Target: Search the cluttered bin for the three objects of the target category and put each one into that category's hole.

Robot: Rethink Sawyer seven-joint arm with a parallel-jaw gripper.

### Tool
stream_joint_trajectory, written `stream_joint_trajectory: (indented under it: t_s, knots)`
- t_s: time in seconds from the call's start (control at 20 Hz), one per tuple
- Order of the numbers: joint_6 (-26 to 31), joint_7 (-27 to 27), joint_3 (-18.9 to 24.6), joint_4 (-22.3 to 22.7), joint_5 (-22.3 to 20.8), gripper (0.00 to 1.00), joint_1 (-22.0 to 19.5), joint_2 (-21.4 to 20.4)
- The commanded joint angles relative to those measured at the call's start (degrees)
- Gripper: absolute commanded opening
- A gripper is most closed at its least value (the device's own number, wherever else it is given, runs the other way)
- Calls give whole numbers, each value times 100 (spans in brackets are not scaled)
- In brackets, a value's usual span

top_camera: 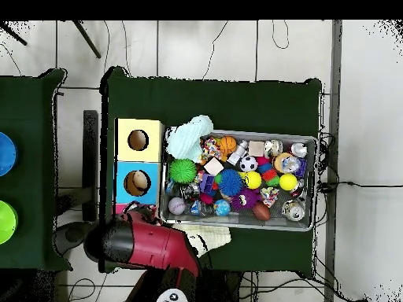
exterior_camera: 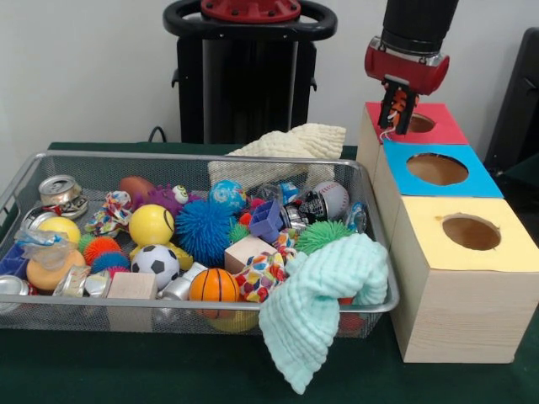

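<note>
Risk is judged to lie in the release: the black-fingered gripper [exterior_camera: 397,116] is seen pinching a small orange and white object [exterior_camera: 402,101], hung just to one side of the round hole [exterior_camera: 418,123] of the red-topped wooden box [exterior_camera: 438,126]; an off-centre drop could catch the rim and bounce away.

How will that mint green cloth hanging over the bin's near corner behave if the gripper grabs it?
The mint green cloth looks soft and waffled, so probably floppy and light. It drapes over the bin's rim, so a pinch would likely lift one fold and leave the rest trailing. It lies close against the toys beside it, so it may drag some.
</note>
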Motion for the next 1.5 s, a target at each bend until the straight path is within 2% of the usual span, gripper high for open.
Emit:
stream_joint_trajectory:
  t_s: [0.05, 0.4, 0.7, 0.9, 1.05, 1.5]
  knots:
    - [-532, 952, 441, -26, 45, 0, 24, 361]
    - [-439, 1033, 416, -178, 159, 0, 174, 507]
    - [-353, 1304, 459, -95, 393, 0, 346, 498]
    - [-431, 1317, 601, 52, 507, 0, 320, 421]
    - [-500, 1234, 692, 125, 537, 0, 229, 411]
    - [-680, 1184, 630, 199, 475, 0, 309, 459]
